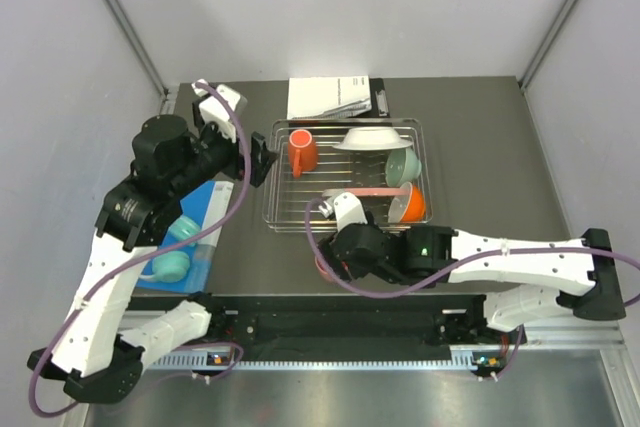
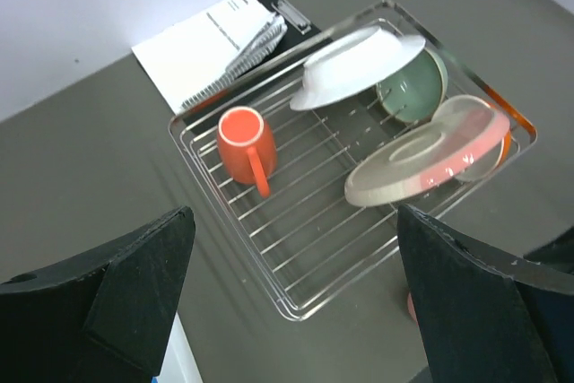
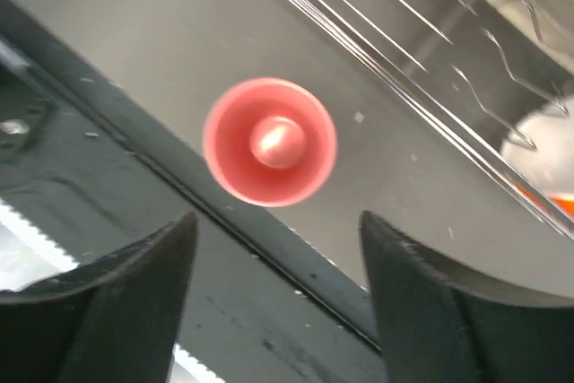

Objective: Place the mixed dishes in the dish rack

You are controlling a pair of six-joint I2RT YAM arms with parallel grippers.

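Five dishes sit in the silver wire dish rack (image 2: pixel 296 248): orange handled mug (image 2: pixel 247 145), white plate (image 2: pixel 354 65), mint-green bowl (image 2: pixel 414 91), pale pink plate (image 2: pixel 426 161) and orange bowl (image 1: pixel 410 205). The small pink handleless cup (image 3: pixel 270 142) is left out, on the counter (image 3: pixel 134 29) at the centre of the right wrist view, under the spread right gripper (image 3: pixel 278 219). The left gripper (image 2: pixel 294 213) is also spread and empty.

Brightness: All three views are bright and easy to see.
Light: It is soft and even and seems to come from above.
Shadows: In the top view, soft grey shadows lie on the table (image 1: pixel 480 147) under the arms.
Shine: The dish rack (image 2: pixel 296 253) wires gleam in the left wrist view. The small pink cup (image 3: pixel 269 143) has a white spot of light in its middle.
Blur: In the right wrist view the rack wires look fuzzy, and the right gripper (image 3: pixel 278 221) is soft at its edges.
Dark parts: The left gripper (image 2: pixel 294 221) looks almost fully black, with little detail.
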